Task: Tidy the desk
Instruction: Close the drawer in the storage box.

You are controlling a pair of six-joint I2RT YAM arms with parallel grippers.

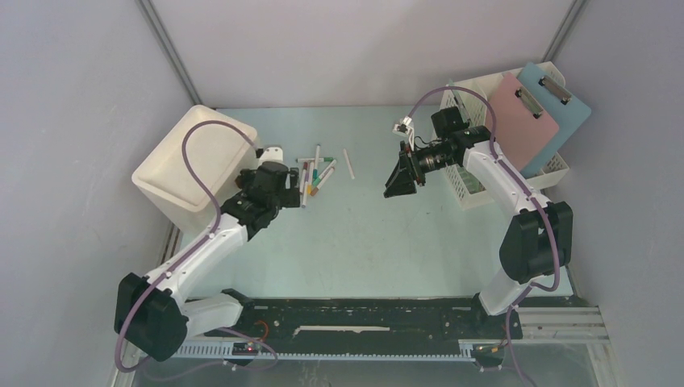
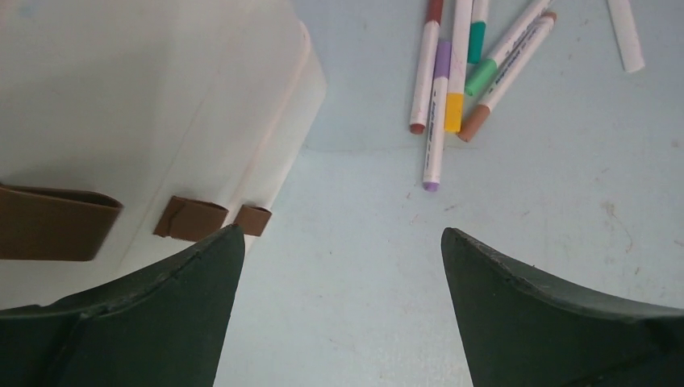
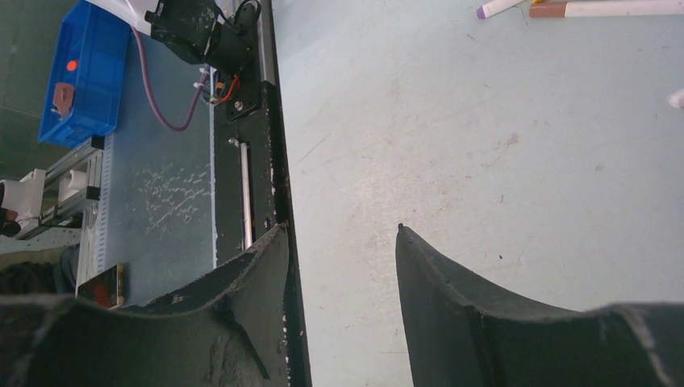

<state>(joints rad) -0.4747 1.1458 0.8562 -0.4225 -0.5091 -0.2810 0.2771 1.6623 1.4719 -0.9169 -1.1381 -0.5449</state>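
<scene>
Hanging beside the white bin (image 2: 161,97), left gripper (image 2: 339,234) gapes empty; right gripper (image 3: 340,230) half-open, empty; brown tabs (image 2: 191,218) on the bin show only from the left wrist.

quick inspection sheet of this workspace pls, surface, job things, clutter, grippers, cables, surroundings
surface: mint-green desk, scuffed with small marks
job's things: white bin at left; file rack at right, holding a pink clipboard and a blue clipboard
clutter: markers in a loose heap beside the bin; one white stick lying apart
grippers: left gripper jaws wide open, empty, next to the bin; right gripper jaws open, empty, held over the desk
cables: purple cable looped along each arm, clear of the markers
surroundings: grey panels; black rail at front; blue crate beyond it
</scene>
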